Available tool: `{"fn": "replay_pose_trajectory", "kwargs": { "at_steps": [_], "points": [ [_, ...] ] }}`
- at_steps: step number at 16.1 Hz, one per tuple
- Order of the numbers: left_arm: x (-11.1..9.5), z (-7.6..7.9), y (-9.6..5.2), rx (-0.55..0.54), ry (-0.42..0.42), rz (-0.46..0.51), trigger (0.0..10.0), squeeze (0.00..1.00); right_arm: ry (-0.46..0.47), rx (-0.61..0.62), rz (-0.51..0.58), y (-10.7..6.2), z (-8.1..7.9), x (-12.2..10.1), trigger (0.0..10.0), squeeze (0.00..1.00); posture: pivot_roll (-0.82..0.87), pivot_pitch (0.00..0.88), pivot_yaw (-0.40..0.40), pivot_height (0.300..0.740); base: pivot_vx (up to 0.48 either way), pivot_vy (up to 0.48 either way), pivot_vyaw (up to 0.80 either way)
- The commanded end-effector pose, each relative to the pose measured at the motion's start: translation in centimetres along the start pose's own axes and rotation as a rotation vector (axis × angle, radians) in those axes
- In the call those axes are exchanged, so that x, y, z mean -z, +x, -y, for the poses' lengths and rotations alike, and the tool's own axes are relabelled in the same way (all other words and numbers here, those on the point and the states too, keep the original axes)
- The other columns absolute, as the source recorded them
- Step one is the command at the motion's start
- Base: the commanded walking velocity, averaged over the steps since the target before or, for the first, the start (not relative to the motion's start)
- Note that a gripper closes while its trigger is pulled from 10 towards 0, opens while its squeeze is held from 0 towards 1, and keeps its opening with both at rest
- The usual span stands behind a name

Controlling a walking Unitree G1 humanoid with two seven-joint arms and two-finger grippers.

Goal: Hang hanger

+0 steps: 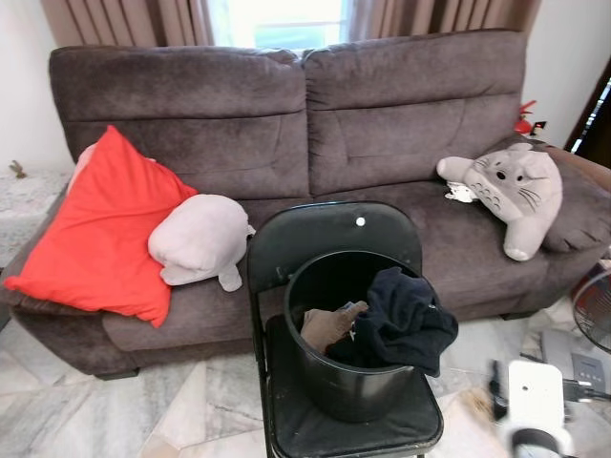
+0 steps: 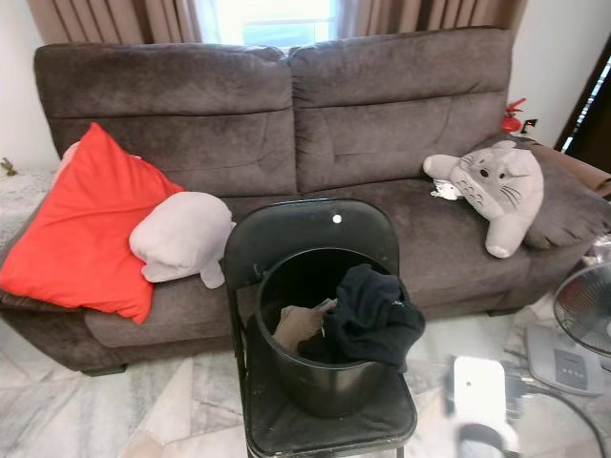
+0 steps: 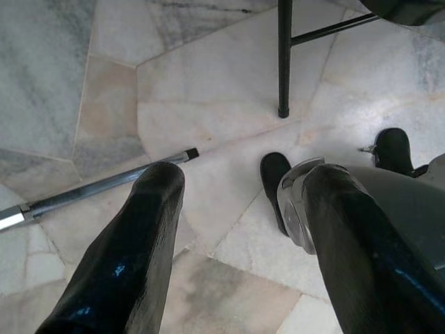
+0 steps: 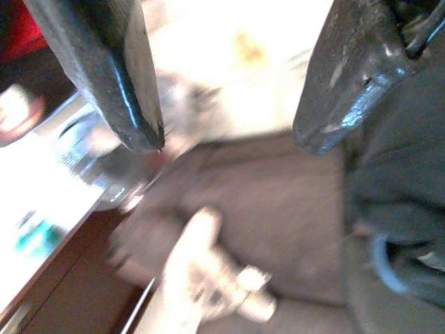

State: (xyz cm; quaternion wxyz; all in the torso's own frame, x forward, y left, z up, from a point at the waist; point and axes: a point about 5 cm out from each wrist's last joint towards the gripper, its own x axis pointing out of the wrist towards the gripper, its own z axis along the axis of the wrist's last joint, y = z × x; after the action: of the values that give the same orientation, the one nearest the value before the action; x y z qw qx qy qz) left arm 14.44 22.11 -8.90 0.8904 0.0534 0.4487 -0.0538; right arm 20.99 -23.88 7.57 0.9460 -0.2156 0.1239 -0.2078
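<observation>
Both grippers spread, empty: L gripper (image 3: 236, 209) over marble floor (image 3: 208, 83) nr chair leg (image 3: 284, 62); R gripper (image 4: 226, 142) blurred. Bucket (image 1: 329, 367) w/ clothes (image 1: 401, 320) sits on black chair (image 1: 325, 234) before sofa (image 1: 382, 124). Can't make out hanger or text.

The left claw (image 3: 236, 209) has two long, glossy black fingers (image 3: 132, 257) with rounded tips; a silver metal object lies behind one. The right claw's (image 4: 226, 136) black fingers (image 4: 104, 69) look scuffed, with blunt tips.
</observation>
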Motion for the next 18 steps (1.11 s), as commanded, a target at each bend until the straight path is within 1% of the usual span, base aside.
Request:
{"fn": "replay_pose_trajectory", "kwargs": {
  "at_steps": [1, 2, 3, 4, 5, 7, 8, 9, 10, 11, 12, 13, 14, 15, 16, 17, 18],
  "points": [
    [0.2, 0.1, 0.0, 0.005, 0.021, -0.019, 10.0, 0.0, -0.026, 0.02, 0.081, -0.1, -0.2, -1.1, 10.0, 0.0, -0.06, 0.001, 0.044, 0.74, 0.0, 0.0, 0.0],
    [0.2, 0.0, 0.0, 0.006, 0.023, -0.019, 10.0, 0.0, 0.023, 0.035, 0.132, -0.4, -0.3, -1.9, 10.0, 0.0, -0.07, 0.002, 0.044, 0.74, 0.0, 0.0, 0.0],
    [0.2, 0.0, 0.0, 0.007, 0.024, -0.019, 10.0, 0.0, 0.049, 0.037, 0.148, -0.5, -0.4, -2.1, 10.0, 0.0, -0.07, 0.003, 0.045, 0.74, 0.0, 0.0, 0.0],
    [0.2, 0.1, 0.0, 0.009, 0.027, -0.02, 10.0, 0.0, 0.083, 0.035, 0.138, -0.7, -0.7, -1.9, 10.0, 0.0, -0.07, 0.004, 0.045, 0.74, 0.0, 0.0, 0.0],
    [0.3, 0.3, 0.0, 0.013, 0.03, -0.021, 10.0, 0.0, 0.166, 0.03, 0.079, -1.0, -1.2, -1.0, 10.0, 0.0, -0.07, 0.004, 0.045, 0.74, 0.0, 0.0, 0.0],
    [0.3, 0.3, 0.0, 0.014, 0.033, -0.023, 10.0, 0.0, 0.228, 0.028, 0.017, -1.3, -1.8, 0.2, 10.0, 0.0, -0.06, 0.009, 0.046, 0.74, 0.0, 0.0, 0.0],
    [0.4, 0.2, -0.1, 0.011, 0.032, -0.024, 10.0, 0.0, 0.332, 0.035, -0.004, -1.3, -1.9, 0.5, 10.0, 0.0, -0.06, 0.012, 0.048, 0.74, 0.0, 0.0, 0.0],
    [0.4, 0.2, -0.1, 0.011, 0.033, -0.025, 10.0, 0.0, 0.461, 0.031, -0.034, -1.1, -2.0, 0.6, 10.0, 0.0, -0.06, 0.014, 0.049, 0.74, 0.0, 0.0, 0.0],
    [0.5, 0.2, -0.1, 0.011, 0.034, -0.027, 10.0, 0.0, 0.641, 0.028, -0.064, -0.8, -2.1, 0.6, 10.0, 0.0, -0.06, 0.015, 0.051, 0.74, 0.0, 0.0, 0.0],
    [0.5, 0.2, -0.1, 0.011, 0.034, -0.028, 10.0, 0.0, 0.748, 0.028, -0.073, -0.6, -2.1, 0.5, 10.0, 0.0, -0.06, 0.015, 0.051, 0.74, 0.0, 0.0, 0.0],
    [0.5, 0.2, -0.1, 0.012, 0.035, -0.028, 10.0, 0.0, 0.805, 0.042, -0.061, -0.1, -1.9, 0.4, 10.0, 0.0, -0.06, 0.015, 0.051, 0.74, 0.0, 0.0, 0.0],
    [0.5, 0.2, -0.1, 0.012, 0.035, -0.027, 10.0, 0.0, 0.885, 0.046, -0.052, 0.6, -1.6, 0.4, 10.0, 0.0, -0.06, 0.015, 0.051, 0.74, 0.0, 0.0, 0.0],
    [0.5, 0.2, -0.1, 0.012, 0.035, -0.027, 10.0, 0.0, 0.926, 0.048, -0.049, 1.0, -1.5, 0.5, 10.0, 0.0, -0.06, 0.015, 0.051, 0.74, 0.0, 0.0, 0.0],
    [0.5, 0.1, -0.1, 0.012, 0.037, -0.025, 10.0, 0.0, 1.038, 0.019, -0.065, 1.9, -1.3, 1.1, 10.0, 0.0, -0.05, 0.02, 0.059, 0.74, 0.0, 0.0, 0.0],
    [0.5, 0.1, -0.1, 0.012, 0.037, -0.023, 10.0, 0.0, 1.089, 0.004, -0.065, 2.2, -1.2, 1.2, 10.0, 0.0, -0.05, 0.022, 0.061, 0.74, 0.0, 0.0, 0.0],
    [0.5, 0.1, -0.1, 0.013, 0.038, -0.023, 10.0, 0.0, 1.115, -0.007, -0.068, 2.4, -1.2, 1.4, 10.0, 0.0, -0.05, 0.022, 0.062, 0.74, 0.0, 0.0, 0.0],
    [0.4, 0.0, -0.1, 0.013, 0.04, -0.021, 10.0, 0.0, 1.118, -0.051, -0.074, 2.9, -1.4, 1.5, 10.0, 0.0, -0.05, 0.022, 0.063, 0.74, 0.0, 0.0, 0.0]
  ]
}}
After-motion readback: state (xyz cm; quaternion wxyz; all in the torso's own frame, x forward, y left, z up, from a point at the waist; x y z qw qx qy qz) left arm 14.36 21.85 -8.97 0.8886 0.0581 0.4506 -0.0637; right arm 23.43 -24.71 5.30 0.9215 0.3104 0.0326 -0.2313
